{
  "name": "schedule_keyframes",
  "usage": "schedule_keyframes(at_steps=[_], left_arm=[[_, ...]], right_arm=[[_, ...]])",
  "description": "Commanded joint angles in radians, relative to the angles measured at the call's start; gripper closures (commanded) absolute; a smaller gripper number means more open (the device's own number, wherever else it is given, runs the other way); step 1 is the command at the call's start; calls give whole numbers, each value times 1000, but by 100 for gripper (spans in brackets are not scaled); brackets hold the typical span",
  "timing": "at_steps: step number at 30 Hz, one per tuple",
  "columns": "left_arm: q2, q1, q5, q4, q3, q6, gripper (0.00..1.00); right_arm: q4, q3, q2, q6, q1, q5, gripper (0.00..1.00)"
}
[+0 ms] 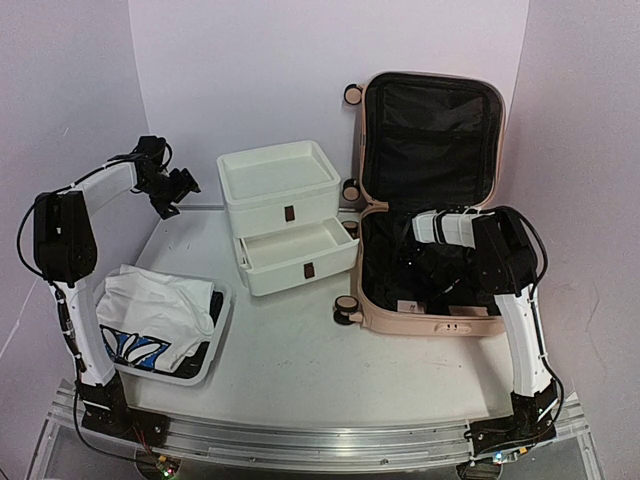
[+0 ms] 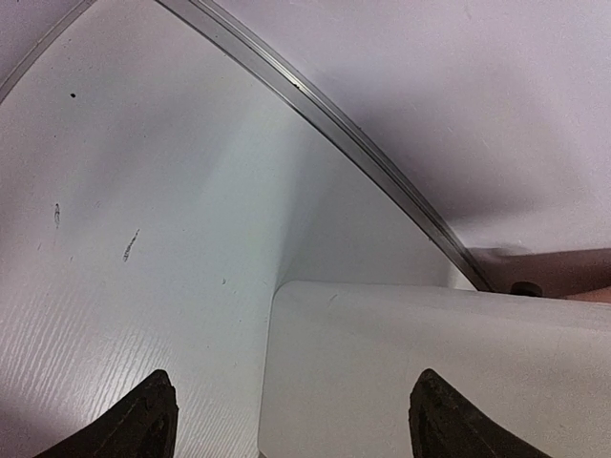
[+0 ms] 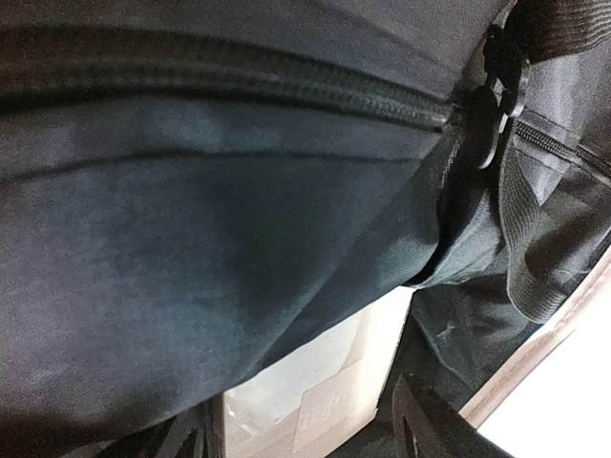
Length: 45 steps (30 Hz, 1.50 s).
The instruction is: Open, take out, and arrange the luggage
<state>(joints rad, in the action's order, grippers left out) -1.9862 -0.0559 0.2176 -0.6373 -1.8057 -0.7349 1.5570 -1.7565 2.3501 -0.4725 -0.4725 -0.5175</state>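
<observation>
The pale pink luggage (image 1: pixel 400 322) lies open at the right, its lid propped upright against the back wall and black lining showing in both halves. My right gripper (image 1: pixel 428 268) reaches down into the lower half. In the right wrist view, black lining (image 3: pixel 220 239) with a zipper (image 3: pixel 239 81) fills the frame. A pale box (image 3: pixel 315 382) peeks out beneath it, between my spread fingers (image 3: pixel 425 425). I cannot see them touching it. My left gripper (image 1: pixel 178 190) hangs open and empty above the far left of the table, beside the drawer unit (image 2: pixel 430 343).
A white drawer unit (image 1: pixel 280 175) stands mid-table with its lower drawer (image 1: pixel 300 255) pulled out toward the front. A white perforated basket (image 1: pixel 222 310) at the near left holds white clothing (image 1: pixel 150 300). Walls close in behind and on both sides.
</observation>
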Motion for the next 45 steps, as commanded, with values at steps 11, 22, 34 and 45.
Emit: schedule_keyframes(at_steps=[11,22,34,45], left_arm=[[21,5,19,25,19,-10,16],[26,5,21,26,26,-9,16],[38,5,28,32,26,11,16],[149,5,-4,62,104,83,16]], right_arm=[[125,101,-222,-56,24,-166,38],[53,158,-276,17,76,-81,50],[14,162,-276,99,78,29,79],[-8,159,-386,101,78,65,100]])
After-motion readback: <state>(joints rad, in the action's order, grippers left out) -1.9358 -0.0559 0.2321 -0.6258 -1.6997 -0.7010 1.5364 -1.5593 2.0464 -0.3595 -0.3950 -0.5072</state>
